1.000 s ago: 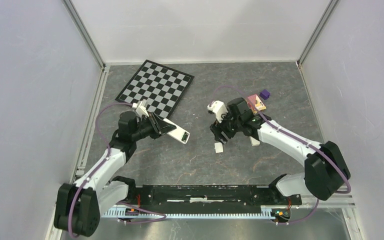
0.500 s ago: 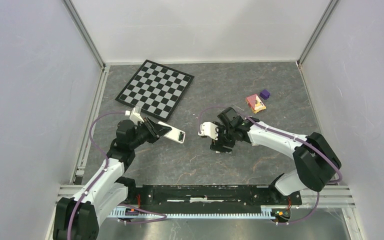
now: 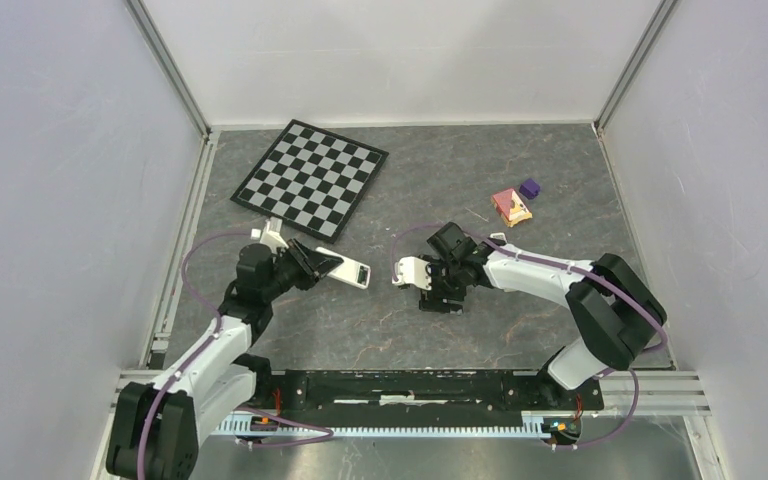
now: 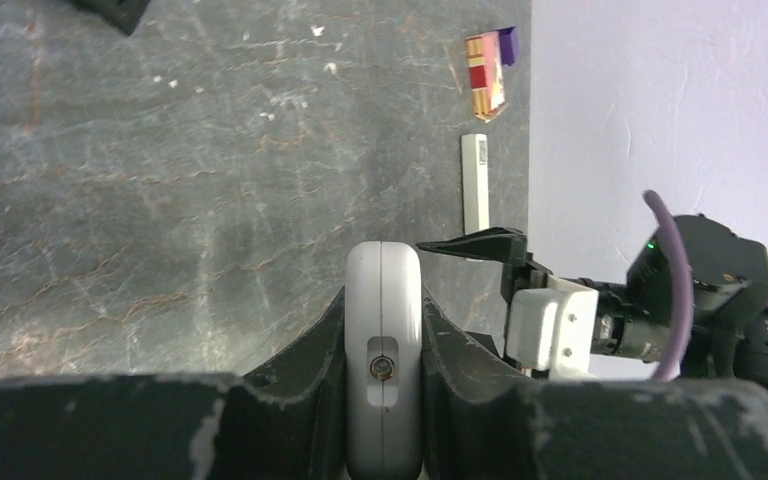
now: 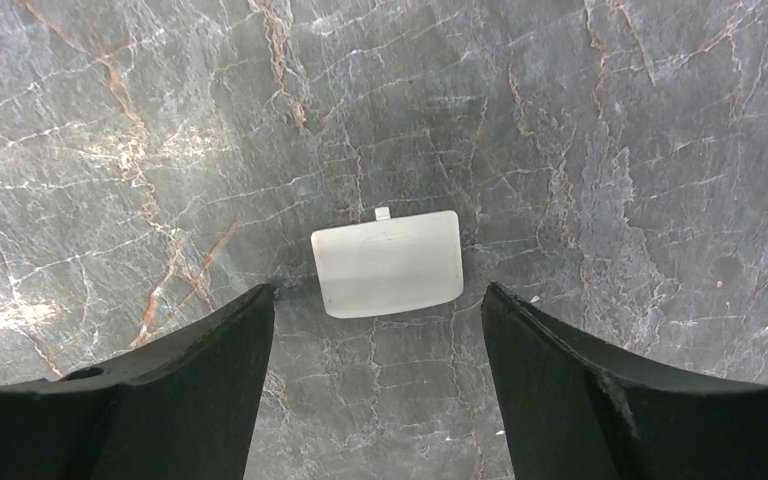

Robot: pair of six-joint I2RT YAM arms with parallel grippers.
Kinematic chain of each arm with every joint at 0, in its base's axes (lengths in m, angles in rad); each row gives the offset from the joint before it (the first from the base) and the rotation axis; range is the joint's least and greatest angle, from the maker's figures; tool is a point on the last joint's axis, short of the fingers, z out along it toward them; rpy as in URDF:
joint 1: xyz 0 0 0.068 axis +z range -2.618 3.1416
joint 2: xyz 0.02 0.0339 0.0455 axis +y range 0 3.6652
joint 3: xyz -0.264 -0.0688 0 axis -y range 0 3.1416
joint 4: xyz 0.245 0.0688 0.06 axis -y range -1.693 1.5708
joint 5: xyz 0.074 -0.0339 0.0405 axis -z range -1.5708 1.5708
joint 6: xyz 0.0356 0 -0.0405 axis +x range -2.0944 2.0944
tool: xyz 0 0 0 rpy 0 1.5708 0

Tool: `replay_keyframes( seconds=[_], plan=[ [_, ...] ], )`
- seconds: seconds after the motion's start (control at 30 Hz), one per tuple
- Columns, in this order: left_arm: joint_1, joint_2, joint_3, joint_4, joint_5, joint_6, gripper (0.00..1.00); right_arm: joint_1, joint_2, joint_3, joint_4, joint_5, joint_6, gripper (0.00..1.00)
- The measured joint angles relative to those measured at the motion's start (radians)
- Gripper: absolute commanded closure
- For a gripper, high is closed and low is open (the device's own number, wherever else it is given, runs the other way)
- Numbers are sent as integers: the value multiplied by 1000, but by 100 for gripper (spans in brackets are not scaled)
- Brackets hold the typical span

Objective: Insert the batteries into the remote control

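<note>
Remote control (image 3: 345, 268) is clamped edge-on between the left fingers (image 4: 305, 360), its dark bay end pointing toward the right arm, probably so that it is presented for loading. Right fingers (image 5: 210, 380) hang spread wide on either side of the loose white battery cover (image 5: 387, 263), touching nothing, with bare surface (image 5: 580, 120) all round it. I cannot make out the batteries.

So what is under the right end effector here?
A white battery cover lies flat on the marbled table, between the open fingers of the right end effector, untouched. From above the arm hides it; its underside cannot be seen.
</note>
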Motion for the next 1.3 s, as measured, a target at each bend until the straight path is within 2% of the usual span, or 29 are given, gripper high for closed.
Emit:
replay_keyframes(
  seconds=[0.2, 0.43, 0.53, 0.67, 0.87, 1.0, 1.13, 1.3],
  plan=[
    [-29, 102, -73, 111, -57, -76, 94, -2, 9, 2, -1, -20, -15, 26],
    [-146, 336, -91, 323, -145, -187, 94, -13, 49, 36, -10, -72, -22, 27],
    [-191, 386, -91, 376, -203, -230, 90, -18, 55, 40, -13, -84, -22, 27],
    [-233, 379, -91, 370, -301, -272, 74, -21, 55, 40, -12, -90, -22, 28],
    [-256, 309, -94, 244, -404, -307, 57, -24, 55, 39, -14, -101, -34, 28],
    [-256, 256, -108, 141, -445, -321, 35, -24, 55, 39, -14, -103, -40, 28],
    [-256, 176, -106, 31, -478, -321, 18, -24, 56, 39, -15, -106, -42, 30],
    [-256, 30, -79, -186, -551, -315, 8, -25, 66, 48, -30, -119, -50, 35]
  ],
)
